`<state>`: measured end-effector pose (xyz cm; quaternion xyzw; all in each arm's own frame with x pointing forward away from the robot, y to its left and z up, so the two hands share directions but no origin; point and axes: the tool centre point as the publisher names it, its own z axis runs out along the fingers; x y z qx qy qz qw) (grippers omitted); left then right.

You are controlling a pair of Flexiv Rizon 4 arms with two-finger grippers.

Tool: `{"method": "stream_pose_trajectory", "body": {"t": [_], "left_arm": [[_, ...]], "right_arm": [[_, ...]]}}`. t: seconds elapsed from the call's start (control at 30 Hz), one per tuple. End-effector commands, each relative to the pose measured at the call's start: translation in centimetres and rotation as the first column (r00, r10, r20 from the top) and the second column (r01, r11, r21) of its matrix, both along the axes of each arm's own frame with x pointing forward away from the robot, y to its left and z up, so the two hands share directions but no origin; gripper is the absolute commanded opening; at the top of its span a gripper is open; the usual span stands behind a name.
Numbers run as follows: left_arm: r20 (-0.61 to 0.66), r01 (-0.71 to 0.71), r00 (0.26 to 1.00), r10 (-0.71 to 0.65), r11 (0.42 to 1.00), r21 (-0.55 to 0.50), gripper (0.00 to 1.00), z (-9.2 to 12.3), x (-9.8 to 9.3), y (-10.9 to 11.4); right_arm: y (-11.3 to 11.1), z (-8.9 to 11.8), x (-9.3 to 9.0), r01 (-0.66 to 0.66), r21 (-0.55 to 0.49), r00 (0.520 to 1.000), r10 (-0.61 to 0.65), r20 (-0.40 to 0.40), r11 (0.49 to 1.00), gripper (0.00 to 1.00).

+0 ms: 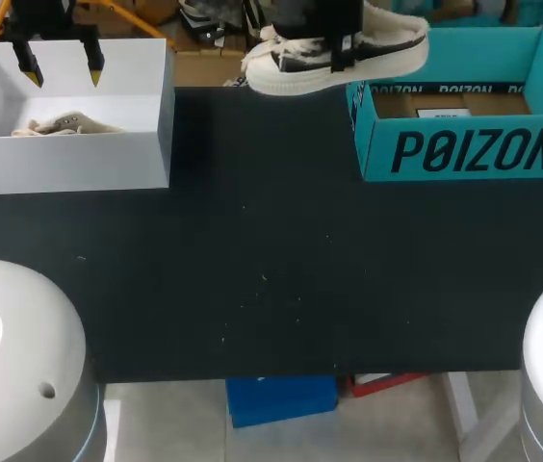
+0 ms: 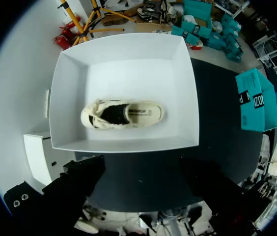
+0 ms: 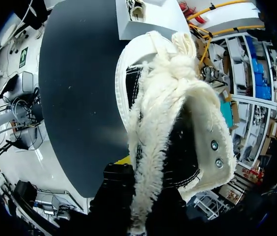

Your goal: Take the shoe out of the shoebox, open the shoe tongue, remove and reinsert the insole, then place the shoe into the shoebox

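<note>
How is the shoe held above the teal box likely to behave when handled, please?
Probably holds its shape: the shoe sits level though the right end effector grips only its middle. Its thick white sole suggests a stiff base. The loose laces and frayed collar look floppy and might snag.

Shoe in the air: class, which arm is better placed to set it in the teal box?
Right. The right end effector grips the shoe close by the teal box; the left end effector hangs open over the white box.

Two shoes (image 1: 392, 48) (image 1: 64, 125), two open boxes (image 1: 69, 164) (image 1: 464, 149)
</note>
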<state>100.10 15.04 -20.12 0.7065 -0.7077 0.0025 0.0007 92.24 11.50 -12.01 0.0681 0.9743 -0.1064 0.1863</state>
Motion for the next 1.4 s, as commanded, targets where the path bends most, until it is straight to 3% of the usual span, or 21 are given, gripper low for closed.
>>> {"method": "stream_pose_trajectory", "body": {"t": [0.03, 0.37, 0.63, 1.0, 1.4], "left_arm": [[-0.002, 0.0, 1.0, 0.0, 1.0, 0.002, 1.0, 0.1, 0.0, 0.0], [-0.002, 0.0, 1.0, 0.0, 1.0, 0.002, 1.0, 0.1, 0.0, 0.0], [-0.002, 0.0, 1.0, 0.0, 1.0, 0.002, 1.0, 0.1, 0.0, 0.0], [-0.002, 0.0, 1.0, 0.0, 1.0, 0.002, 1.0, 0.1, 0.0, 0.0], [-0.002, 0.0, 1.0, 0.0, 1.0, 0.002, 1.0, 0.1, 0.0, 0.0]], "right_arm": [[4.1, -1.6, -2.4, 0.013, -0.05, 0.997, -0.009, 0.079, 0.999, 0.0], [9.4, -8.9, -7.6, -0.03, -0.007, 0.998, 0.031, 0.055, 1.0, 0.0], [12.1, -14.0, -10.4, -0.009, 0.061, 0.999, 0.007, 0.038, 0.998, 0.0], [14.1, -19.0, -10.9, -0.034, 0.149, 0.999, 0.03, 0.026, 0.988, 0.0], [13.6, -24.3, -11.4, -0.034, 0.218, 0.999, 0.04, -0.021, 0.975, 0.0]]}}
